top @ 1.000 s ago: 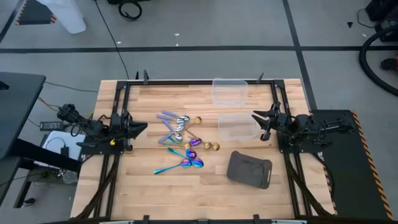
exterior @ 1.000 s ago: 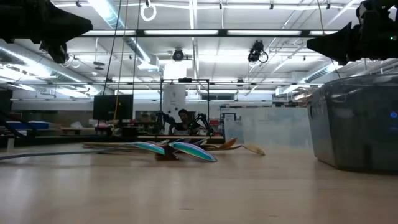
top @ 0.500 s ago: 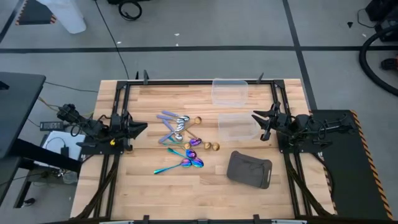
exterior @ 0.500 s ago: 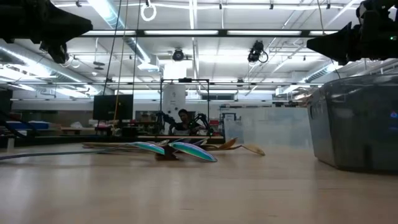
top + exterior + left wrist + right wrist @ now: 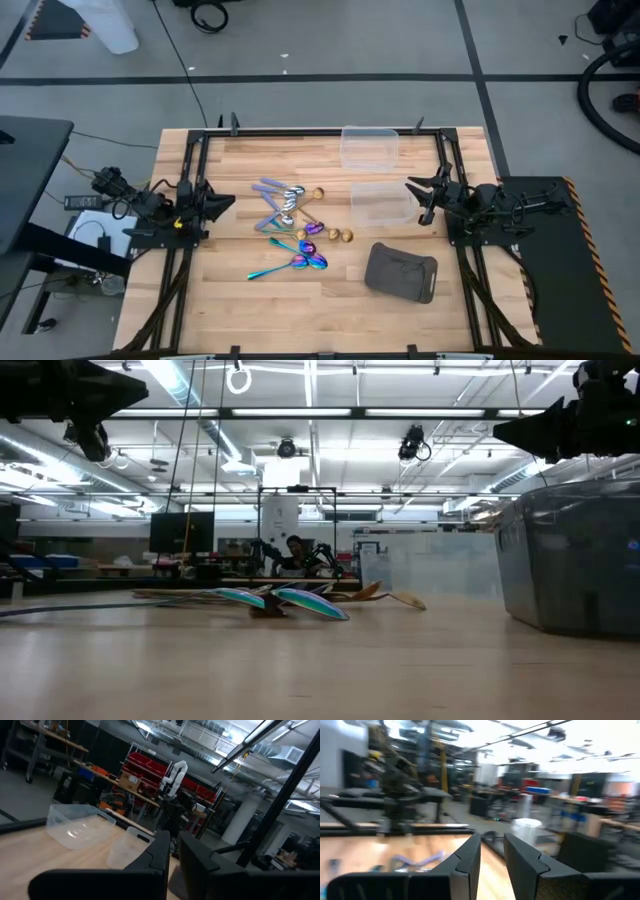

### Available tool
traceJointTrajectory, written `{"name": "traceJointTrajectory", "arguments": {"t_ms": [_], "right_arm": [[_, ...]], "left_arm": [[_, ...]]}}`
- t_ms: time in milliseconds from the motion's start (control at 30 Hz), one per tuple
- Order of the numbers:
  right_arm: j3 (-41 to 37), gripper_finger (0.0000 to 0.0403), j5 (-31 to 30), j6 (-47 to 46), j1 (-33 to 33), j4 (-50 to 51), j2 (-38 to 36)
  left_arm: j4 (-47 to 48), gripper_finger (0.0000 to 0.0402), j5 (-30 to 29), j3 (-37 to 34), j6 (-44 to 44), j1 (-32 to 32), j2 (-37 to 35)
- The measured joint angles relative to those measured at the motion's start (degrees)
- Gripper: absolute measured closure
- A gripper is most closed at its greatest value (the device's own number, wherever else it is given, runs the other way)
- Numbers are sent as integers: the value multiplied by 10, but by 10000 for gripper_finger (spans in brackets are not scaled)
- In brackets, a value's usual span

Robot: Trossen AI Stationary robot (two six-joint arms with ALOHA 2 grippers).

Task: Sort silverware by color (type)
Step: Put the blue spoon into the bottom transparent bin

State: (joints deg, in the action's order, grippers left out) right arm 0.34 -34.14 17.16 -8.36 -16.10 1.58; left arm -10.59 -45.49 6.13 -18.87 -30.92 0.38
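Note:
The silverware lies in a loose pile on the wooden table, mid-left. Lilac-handled pieces are on its far left side, gold ones on its right, rainbow ones on the near side. In the low view the rainbow spoons lie flat on the table. My left gripper hangs above the left edge, pointing at the pile, shut but for a thin slit. My right gripper hangs near the right edge beside a tub, its fingers apart, open.
Two clear plastic tubs stand right of the pile, one at the far edge and one just in front of my right gripper. A dark grey tray lies near the right front. Bare wood shows along the near side.
My left gripper has tipped up a little. The silverware has not moved.

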Motion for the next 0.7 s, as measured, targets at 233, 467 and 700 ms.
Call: {"name": "traceJointTrajectory", "arguments": {"t_ms": [233,467,700], "right_arm": [[0,307,-6,17,0,-59,0],[0,307,-7,-174,7,-158,0],[12,307,52,-271,35,-164,25]], "left_arm": [[-60,356,126,0,33,0,7],[-140,356,76,0,111,2,47],[-68,356,63,47,60,55,134]]}}
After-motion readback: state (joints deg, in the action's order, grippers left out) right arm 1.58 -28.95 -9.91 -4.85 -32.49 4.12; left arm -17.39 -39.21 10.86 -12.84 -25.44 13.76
